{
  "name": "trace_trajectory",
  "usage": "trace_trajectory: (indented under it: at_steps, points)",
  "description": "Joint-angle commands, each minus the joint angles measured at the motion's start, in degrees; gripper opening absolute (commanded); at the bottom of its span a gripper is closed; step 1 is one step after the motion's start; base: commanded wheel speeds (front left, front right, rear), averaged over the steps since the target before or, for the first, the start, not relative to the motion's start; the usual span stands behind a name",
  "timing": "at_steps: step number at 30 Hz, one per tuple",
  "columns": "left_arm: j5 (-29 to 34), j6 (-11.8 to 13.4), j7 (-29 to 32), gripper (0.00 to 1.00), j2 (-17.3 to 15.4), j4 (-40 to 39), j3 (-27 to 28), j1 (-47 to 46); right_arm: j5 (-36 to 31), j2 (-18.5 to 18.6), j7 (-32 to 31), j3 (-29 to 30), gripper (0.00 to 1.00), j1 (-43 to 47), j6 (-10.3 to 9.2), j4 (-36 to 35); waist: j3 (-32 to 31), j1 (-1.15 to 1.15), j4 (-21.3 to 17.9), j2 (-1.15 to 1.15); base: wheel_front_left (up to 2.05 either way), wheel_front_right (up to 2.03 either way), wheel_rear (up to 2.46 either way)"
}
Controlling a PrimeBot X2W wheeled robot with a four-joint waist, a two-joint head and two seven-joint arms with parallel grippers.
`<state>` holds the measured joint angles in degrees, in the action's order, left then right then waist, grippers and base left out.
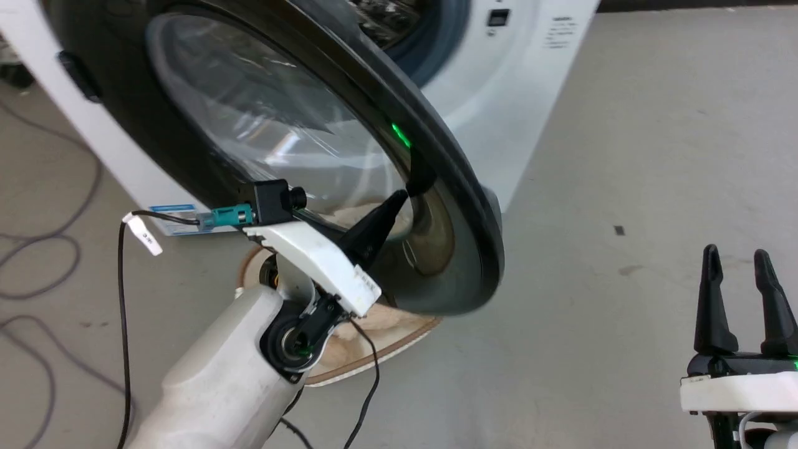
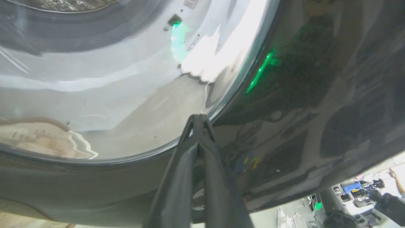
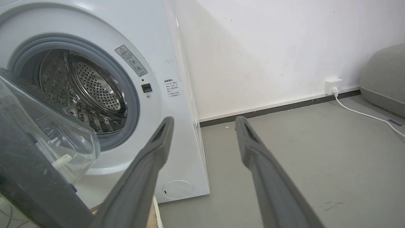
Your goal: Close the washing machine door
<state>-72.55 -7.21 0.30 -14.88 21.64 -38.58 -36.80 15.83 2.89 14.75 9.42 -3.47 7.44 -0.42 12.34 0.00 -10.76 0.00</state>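
Left gripper (image 1: pixel 402 198): fingers pressed together, tips set against the outer face of the washing machine door (image 1: pixel 464 199), where the clear glass meets the glossy black rim. A green light glints on the rim just above the tips.

Door stands part open, swung out from the washing machine (image 1: pixel 499 93), its free edge well clear of the white front. From the right wrist view, the glass bowl bulges toward the opening.

Drum (image 3: pixel 88 91): perforated steel, ringed by a grey rubber seal (image 3: pixel 134 104); its holed wall and a raised rib show.

Basket (image 1: pixel 374 352): round, cream, on the floor (image 1: pixel 623 156) beneath the door and the left wrist. It holds something pale and soft, probably cloth; the arm and the glass hide most of it.

Right gripper (image 1: pixel 742 262): fingers spread, pointing up, well apart from the door, over bare floor.

Around: blue label (image 1: pixel 171 211) low on the machine's front; dark cables (image 1: pixel 37 249) looping on the floor at left. Against the wall, a white socket (image 3: pixel 332 85) with its cord (image 3: pixel 364 114) trailing across the floor, and a grey rounded shape (image 3: pixel 383 82) at far right.
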Motion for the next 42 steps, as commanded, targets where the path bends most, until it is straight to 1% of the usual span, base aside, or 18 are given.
trace_trajectory:
  at_steps: [1,8,14,16,19,20,21,22,25,28,31,33,35,37,42]
  points:
    - [-0.1,-0.3,-1.3,0.0,0.6,1.0,-0.5,-1.7,0.4,0.0,0.2,-0.1,1.0,-0.7,0.05,-0.2,0.6,0.0,-1.6,0.0,0.0,0.0,0.0]
    - [-1.6,-0.3,-5.5,0.0,1.7,4.6,-2.9,-4.2,0.7,0.0,0.2,-0.2,1.0,-0.6,0.05,-0.1,1.3,0.0,-3.4,0.0,0.0,0.0,0.0]
    - [-1.9,-0.3,-10.0,0.0,0.9,6.3,-4.8,-4.5,0.5,0.0,0.2,-0.1,1.0,-0.3,0.05,0.0,0.3,0.0,-3.2,0.0,0.0,0.0,0.0]
    - [-0.9,-0.3,-12.0,0.0,0.1,6.9,-5.5,-4.3,0.2,0.0,0.2,0.0,1.0,-0.1,0.05,0.0,-0.6,0.0,-2.8,0.0,0.0,0.0,0.0]
    - [4.0,-0.2,-14.7,0.0,-1.4,9.2,-4.9,-4.1,-0.3,0.0,0.2,0.2,1.0,0.4,0.05,-0.2,-2.2,0.0,-1.8,0.0,0.0,0.0,0.0]
    - [9.6,1.1,-15.2,0.45,-1.9,9.7,-2.0,-4.2,-0.7,0.0,0.2,0.5,1.0,0.8,0.05,-0.4,-3.3,0.0,-0.9,0.0,0.0,0.0,0.0]
    - [13.2,2.2,-15.2,0.8,-1.9,8.7,0.8,-3.8,-0.9,0.0,0.2,0.7,1.0,1.0,0.05,-0.6,-3.9,0.0,-0.4,0.0,0.0,0.0,0.0]
    - [16.9,3.5,-15.3,1.0,-1.7,7.2,4.1,-2.9,-1.0,0.0,0.2,1.0,1.0,1.1,0.05,-0.8,-4.4,0.0,0.0,0.0,0.0,0.0,0.0]
    - [28.3,6.7,-15.3,1.0,-1.0,1.9,11.3,1.4,-1.5,0.0,0.2,1.5,1.0,1.7,0.05,-1.1,-6.0,0.0,1.2,0.0,0.0,0.0,0.0]
    - [39.1,10.3,-15.3,1.0,-0.4,-3.7,16.8,5.9,-1.6,0.0,0.2,2.0,1.0,2.0,0.05,-1.6,-7.5,0.0,2.4,0.0,0.0,0.0,0.0]
    - [47.2,13.0,-15.3,1.0,0.4,-8.4,21.2,10.1,-1.3,0.0,0.2,2.5,1.0,2.0,0.05,-2.3,-8.7,0.0,3.5,0.0,0.0,0.0,0.0]
    - [51.0,14.2,-15.3,1.0,1.1,-11.0,23.6,12.9,-1.1,0.0,0.2,2.7,1.0,1.7,0.05,-3.0,-9.4,0.0,4.3,0.0,0.0,0.0,0.0]
    - [54.4,14.8,-15.3,1.0,1.5,-13.4,25.3,15.6,-0.9,0.0,0.2,2.5,1.0,1.2,0.05,-3.9,-10.0,0.0,4.9,0.0,0.0,0.0,0.0]
    - [56.3,14.9,-15.3,1.0,2.2,-16.3,27.6,18.4,-0.6,0.0,0.2,1.9,1.0,0.3,0.05,-4.9,-10.3,0.0,5.4,0.0,0.0,0.0,0.0]
    - [61.3,14.5,-15.3,1.0,1.8,-20.1,30.4,25.2,1.0,0.0,0.2,0.3,1.0,-2.4,0.05,-7.4,-11.0,0.0,6.7,0.0,0.0,0.0,0.0]
